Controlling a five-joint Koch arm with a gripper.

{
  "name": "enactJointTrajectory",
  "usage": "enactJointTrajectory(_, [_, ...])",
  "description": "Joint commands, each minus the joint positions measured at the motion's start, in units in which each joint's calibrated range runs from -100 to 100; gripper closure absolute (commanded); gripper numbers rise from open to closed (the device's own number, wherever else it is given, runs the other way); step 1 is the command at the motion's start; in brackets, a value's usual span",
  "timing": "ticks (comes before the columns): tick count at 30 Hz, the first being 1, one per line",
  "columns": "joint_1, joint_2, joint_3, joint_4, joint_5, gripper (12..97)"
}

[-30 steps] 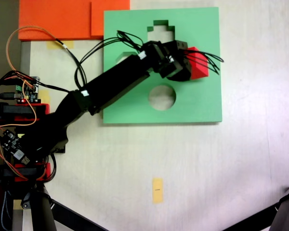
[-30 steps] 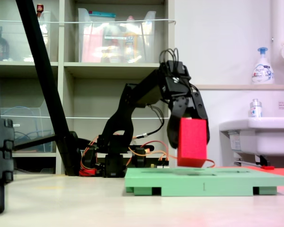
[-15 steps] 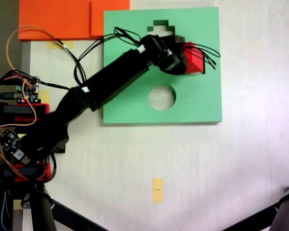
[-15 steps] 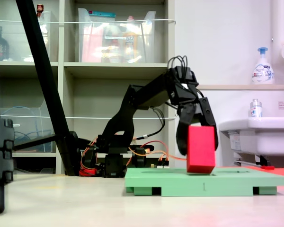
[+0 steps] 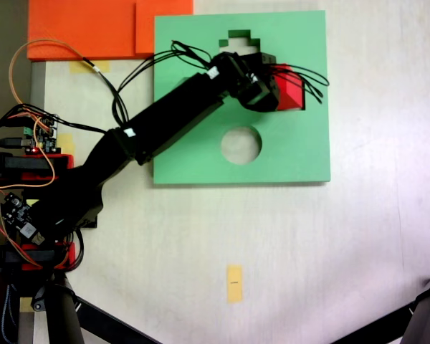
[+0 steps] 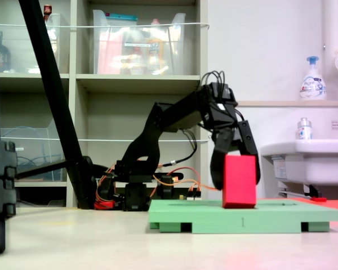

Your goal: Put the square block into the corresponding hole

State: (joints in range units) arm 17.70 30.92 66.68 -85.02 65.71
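Seemingly, we had the gripper point(image 6: 235, 183) clamped around the square block point(image 6: 239, 181), upright with its long axis vertical, its base at the green board point(image 5: 301, 154) where the corresponding hole probably lay hidden beneath.

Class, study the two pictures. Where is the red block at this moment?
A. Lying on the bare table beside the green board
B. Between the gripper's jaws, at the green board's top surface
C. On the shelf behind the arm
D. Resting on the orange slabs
B. In both fixed views the red block sits between the jaws of the gripper, its base at the top surface of the green board.
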Motion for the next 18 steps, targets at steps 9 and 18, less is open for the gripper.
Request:
enactJointTrajectory(9, [0.1,3.0,3.9,4.7,1.6,83.2])
enactJointTrajectory(18, [-0.2,9.4,3.9,8.2,1.5,80.7])
